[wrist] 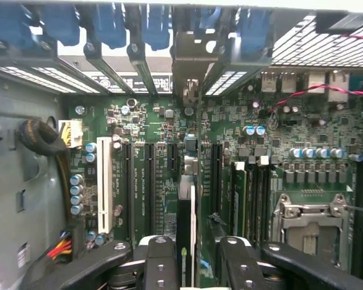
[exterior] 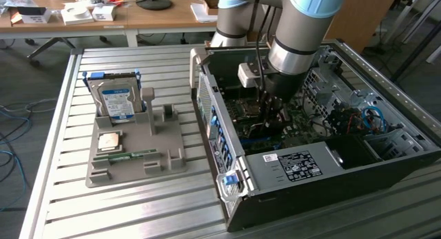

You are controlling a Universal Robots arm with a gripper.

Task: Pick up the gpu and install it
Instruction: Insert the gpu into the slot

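Stood on a ribbed aluminium worktop [exterior: 138, 208] over grey floor [exterior: 20, 84] strewn with blue cables [exterior: 10, 161] off its edge, with wooden desks [exterior: 158, 17] carrying white boxes [exterior: 76, 14] and a black lamp base [exterior: 154, 1] behind.

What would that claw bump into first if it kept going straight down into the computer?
Probably the gpu, standing on edge between the gripper fingers, in line with a slot on the green motherboard beneath. How far it is seated is hard to judge.
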